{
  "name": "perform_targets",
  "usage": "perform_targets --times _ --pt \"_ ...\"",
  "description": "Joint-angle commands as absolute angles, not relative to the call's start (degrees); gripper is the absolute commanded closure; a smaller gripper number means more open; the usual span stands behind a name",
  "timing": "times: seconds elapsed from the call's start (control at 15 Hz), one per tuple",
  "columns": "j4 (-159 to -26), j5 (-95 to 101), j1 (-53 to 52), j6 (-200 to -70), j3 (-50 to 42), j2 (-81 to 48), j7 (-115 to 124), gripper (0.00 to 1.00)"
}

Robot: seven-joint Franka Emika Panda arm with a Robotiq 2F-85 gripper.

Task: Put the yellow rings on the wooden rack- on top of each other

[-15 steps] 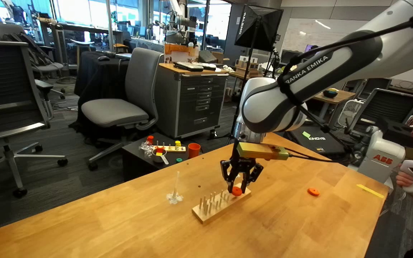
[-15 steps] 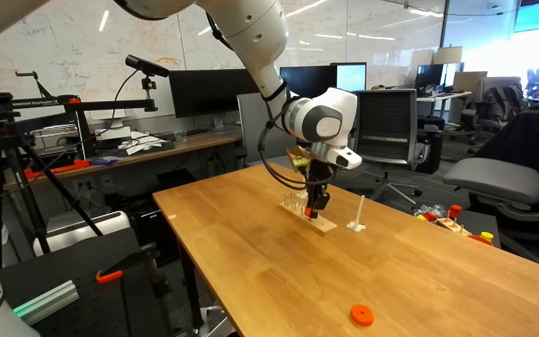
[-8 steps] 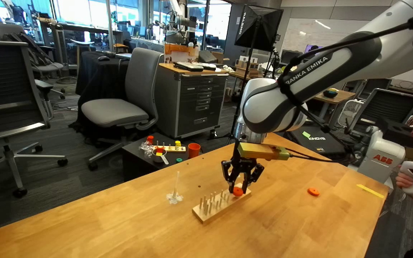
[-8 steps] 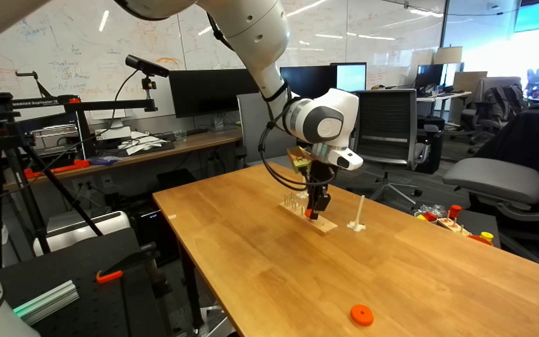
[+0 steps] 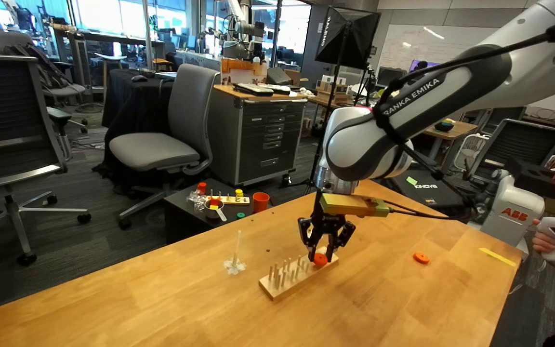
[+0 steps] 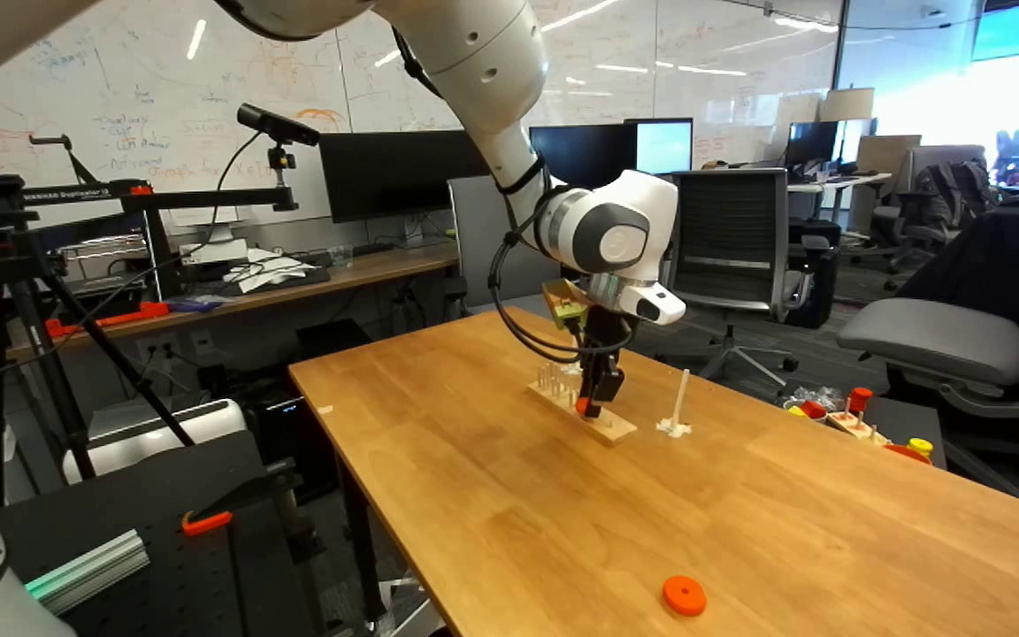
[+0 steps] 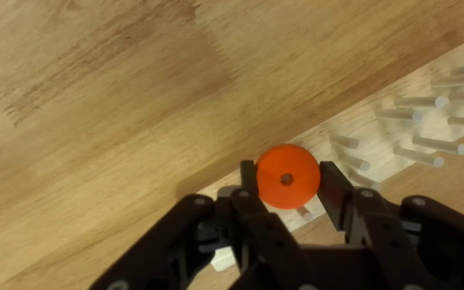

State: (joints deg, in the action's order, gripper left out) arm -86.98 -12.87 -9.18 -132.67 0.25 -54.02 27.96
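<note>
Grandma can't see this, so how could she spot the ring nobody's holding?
On the big wooden table, find the pegged rack and the yellow tape. Between them lies a flat orange ring. Its twin is in the gripper; this one sits loose on the table.

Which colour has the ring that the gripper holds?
Bright reddish orange; the held ring shows best in the wrist view.

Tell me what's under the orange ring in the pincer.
In the wrist view, the wooden rack lies below the orange ring, with one peg showing past the ring's edge. Anything directly beneath is covered.
</note>
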Motion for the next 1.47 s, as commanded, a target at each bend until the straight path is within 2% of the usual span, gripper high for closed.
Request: perform_targets --times 0.0,0.07,0.27,0.33,0.87,1.4 --pt "-86.0 -13.2 -9.0 -130.7 0.4 -54.0 28.5 0.32" --pt "-86.3 -13.1 -9.2 -130.8 0.2 -53.6 28.5 0.27" --pt "-87.2 -12.9 -9.1 -130.8 -0.2 -51.8 28.6 0.02" --pt "-87.5 -12.5 -9.2 -130.7 -0.6 -51.1 28.6 0.0" --pt "-98.1 -8.0 -7.8 -132.9 -8.2 -43.7 29.3 0.0" --pt "-107.2 -7.4 -3.3 -134.5 -11.0 -42.6 28.8 0.0"
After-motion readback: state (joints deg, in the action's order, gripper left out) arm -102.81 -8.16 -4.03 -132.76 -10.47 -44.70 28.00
